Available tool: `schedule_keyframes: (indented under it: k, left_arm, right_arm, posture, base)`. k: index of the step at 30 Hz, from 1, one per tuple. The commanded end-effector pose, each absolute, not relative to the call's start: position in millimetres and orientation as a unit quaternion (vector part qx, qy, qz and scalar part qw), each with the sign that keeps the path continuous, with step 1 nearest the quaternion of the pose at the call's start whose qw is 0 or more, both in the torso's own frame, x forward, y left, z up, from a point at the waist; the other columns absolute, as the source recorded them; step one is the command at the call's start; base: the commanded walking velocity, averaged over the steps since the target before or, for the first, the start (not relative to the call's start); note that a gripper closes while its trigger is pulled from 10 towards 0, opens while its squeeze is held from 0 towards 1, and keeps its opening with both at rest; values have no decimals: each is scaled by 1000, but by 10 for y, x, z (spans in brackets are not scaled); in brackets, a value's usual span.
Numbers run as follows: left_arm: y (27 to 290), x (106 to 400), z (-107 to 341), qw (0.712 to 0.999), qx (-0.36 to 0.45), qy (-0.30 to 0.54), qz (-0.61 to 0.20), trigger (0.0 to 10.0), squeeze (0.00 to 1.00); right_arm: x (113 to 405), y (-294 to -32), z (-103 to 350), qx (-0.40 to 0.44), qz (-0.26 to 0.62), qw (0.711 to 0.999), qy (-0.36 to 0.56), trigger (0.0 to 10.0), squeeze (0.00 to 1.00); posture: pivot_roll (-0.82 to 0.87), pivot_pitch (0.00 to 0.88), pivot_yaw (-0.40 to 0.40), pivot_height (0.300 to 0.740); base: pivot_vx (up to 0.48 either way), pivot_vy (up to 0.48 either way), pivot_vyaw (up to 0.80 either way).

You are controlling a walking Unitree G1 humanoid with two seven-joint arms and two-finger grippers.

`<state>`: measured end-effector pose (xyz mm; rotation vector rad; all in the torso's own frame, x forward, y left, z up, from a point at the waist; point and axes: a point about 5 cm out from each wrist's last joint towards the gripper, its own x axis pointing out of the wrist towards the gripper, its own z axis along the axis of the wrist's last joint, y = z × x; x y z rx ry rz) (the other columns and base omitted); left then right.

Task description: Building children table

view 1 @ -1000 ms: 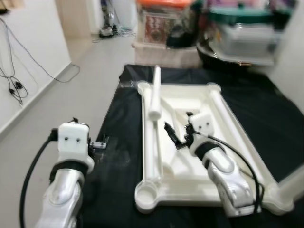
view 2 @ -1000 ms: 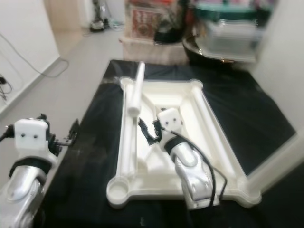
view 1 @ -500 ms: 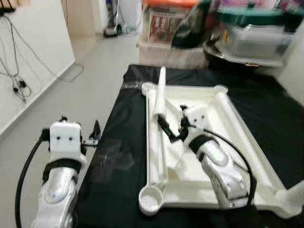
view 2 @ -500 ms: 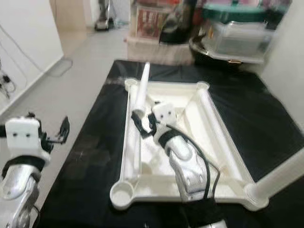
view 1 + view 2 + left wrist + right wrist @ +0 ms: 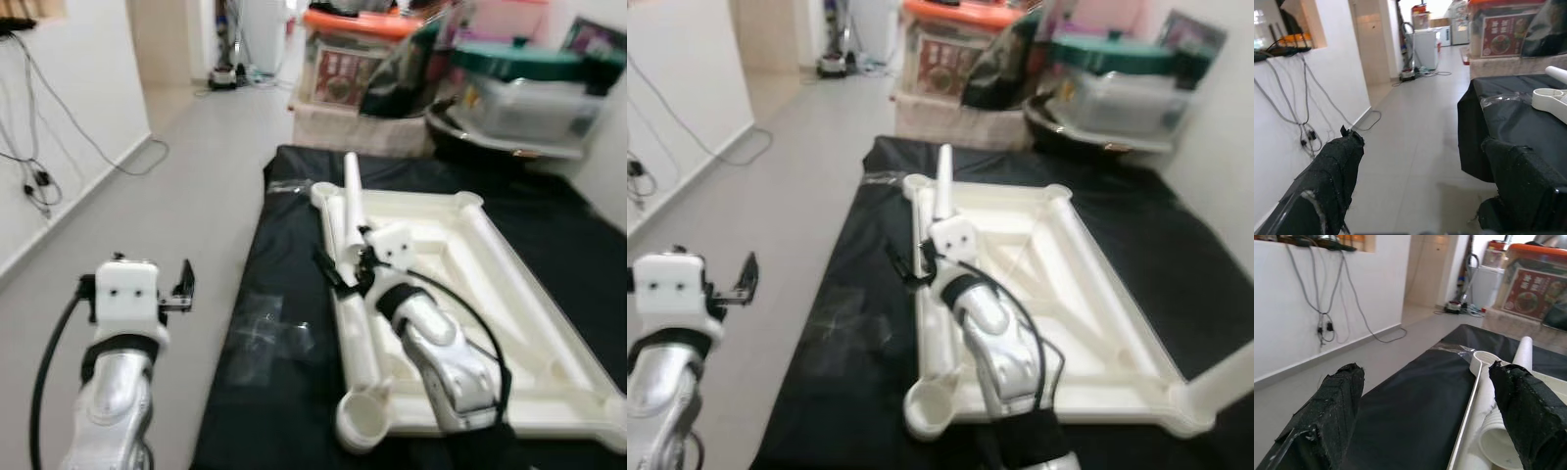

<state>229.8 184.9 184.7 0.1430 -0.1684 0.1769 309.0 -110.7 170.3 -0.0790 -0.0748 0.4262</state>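
Right hand (image 5: 338, 272) agape beside table leg (image 5: 1501, 431); left hand (image 5: 186, 286) agape.

Home hallway, storage bins (image 5: 509, 83)

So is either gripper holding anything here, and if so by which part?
Nothing is held. The right gripper is open beside the loose white leg tube; the left gripper is open over the floor.

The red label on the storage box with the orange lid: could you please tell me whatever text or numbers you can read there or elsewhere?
Red label on the orange-lidded storage box: pale characters and a food picture, too blurred to read.
No other text can be read.
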Motion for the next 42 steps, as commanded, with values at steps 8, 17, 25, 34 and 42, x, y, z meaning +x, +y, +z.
schedule_keyframes:
  k: [8,17,25,34,42]
  left_arm:
    - [1806,2303,1834,991,75,-90,70,10000,0]
    - [1819,2325,1809,990,73,-91,74,10000,0]
    - [1817,2337,1829,990,56,-104,71,10000,0]
    - [1814,2334,1820,990,55,-102,74,10000,0]
    - [1804,2331,1815,990,55,-104,74,10000,0]
  right_arm:
    - [3111,-1175,1636,-45,188,981,-17,10000,0]
    - [3125,-1175,1631,-64,191,979,-18,10000,0]
    - [3142,-1131,1667,-54,196,979,-22,10000,0]
    - [3171,-1100,1703,-54,203,977,-29,10000,0]
    - [3164,-1062,1695,-50,205,977,-30,10000,0]
  posture:
    - [76,0,-82,740]
    - [77,0,-85,740]
    - [73,0,-82,740]
    - [80,0,-90,740]
    - [82,0,-85,740]
  base:
    - [0,0,-490]
    - [0,0,-150]
    - [0,0,0]
    - [275,0,0]
    - [276,0,0]
